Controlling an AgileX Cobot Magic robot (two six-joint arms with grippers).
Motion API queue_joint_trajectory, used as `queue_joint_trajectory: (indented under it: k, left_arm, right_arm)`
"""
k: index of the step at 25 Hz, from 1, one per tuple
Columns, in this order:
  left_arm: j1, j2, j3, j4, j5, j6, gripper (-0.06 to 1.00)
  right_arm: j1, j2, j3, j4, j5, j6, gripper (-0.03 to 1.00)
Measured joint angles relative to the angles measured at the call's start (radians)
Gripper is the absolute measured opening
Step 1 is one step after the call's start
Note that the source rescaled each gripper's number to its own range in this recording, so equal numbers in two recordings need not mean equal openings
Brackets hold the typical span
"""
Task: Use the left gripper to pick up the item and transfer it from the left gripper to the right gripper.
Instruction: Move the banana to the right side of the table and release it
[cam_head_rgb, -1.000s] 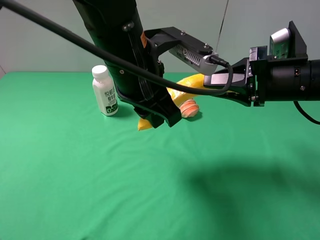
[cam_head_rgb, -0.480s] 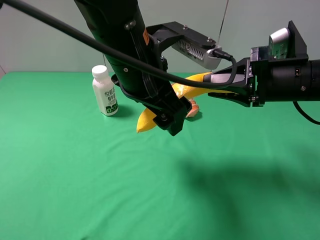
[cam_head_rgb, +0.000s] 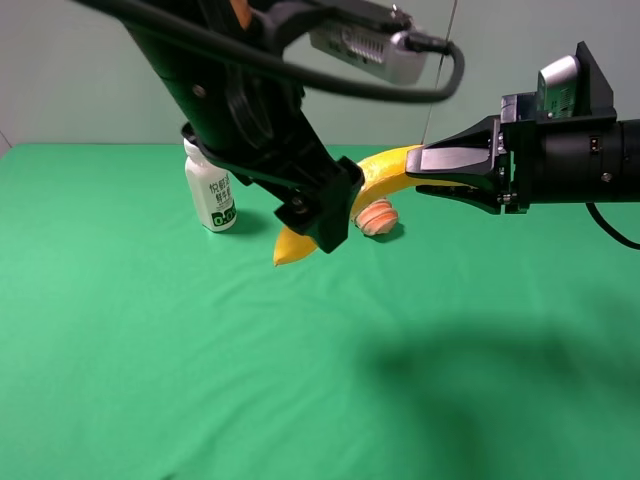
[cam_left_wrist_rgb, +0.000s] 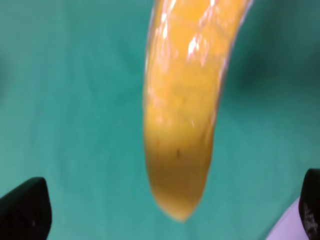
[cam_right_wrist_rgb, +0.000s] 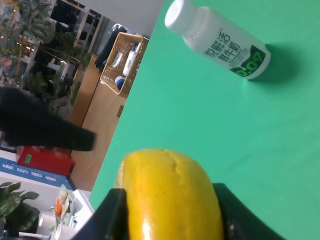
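The yellow banana (cam_head_rgb: 383, 172) hangs in the air above the green table, one end between the fingers of my right gripper (cam_head_rgb: 423, 173), which is shut on it. The right wrist view shows that end (cam_right_wrist_rgb: 170, 195) clamped between the two fingers (cam_right_wrist_rgb: 107, 215). My left gripper (cam_head_rgb: 325, 215) is open in front of the banana's lower half. In the left wrist view the banana (cam_left_wrist_rgb: 185, 110) hangs free, with the two fingertips (cam_left_wrist_rgb: 25, 210) wide apart at the frame's corners.
A white bottle (cam_head_rgb: 210, 185) stands at the back left and also shows in the right wrist view (cam_right_wrist_rgb: 220, 42). A ridged orange-pink loaf (cam_head_rgb: 377, 217) lies on the green table (cam_head_rgb: 300, 380) below the banana. The left arm's cable loops overhead.
My left gripper has opened and let go of the banana, and the left arm has risen and drawn back to the left. The right gripper stays shut on the banana's end.
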Motion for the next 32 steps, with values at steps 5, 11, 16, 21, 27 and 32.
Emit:
queue_joint_trajectory:
  k: [5,11,16,21,27,32]
  left_arm:
    - [0.000,-0.094,0.000,0.057,0.060,-0.044,1.00]
    - [0.000,-0.208,0.000,0.142,0.162,-0.098,1.00]
    - [0.000,-0.335,0.016,0.168,0.192,-0.137,0.99]
    - [0.000,-0.489,0.136,0.182,0.193,-0.189,0.99]
    - [0.000,-0.725,0.306,0.182,0.194,-0.228,0.99]
    - [0.000,-0.895,0.398,0.182,0.194,-0.235,0.99]
  right_arm:
    - [0.000,0.000,0.000,-0.011,0.000,0.000,0.00]
    - [0.000,0.000,0.000,-0.021,-0.014,0.000,0.00]
    - [0.000,0.000,0.000,-0.026,-0.016,0.000,0.00]
    - [0.000,0.000,0.000,-0.026,-0.017,0.000,0.00]
    - [0.000,0.000,0.000,-0.032,-0.017,0.004,0.00]
    - [0.000,0.000,0.000,-0.033,-0.017,0.008,0.00]
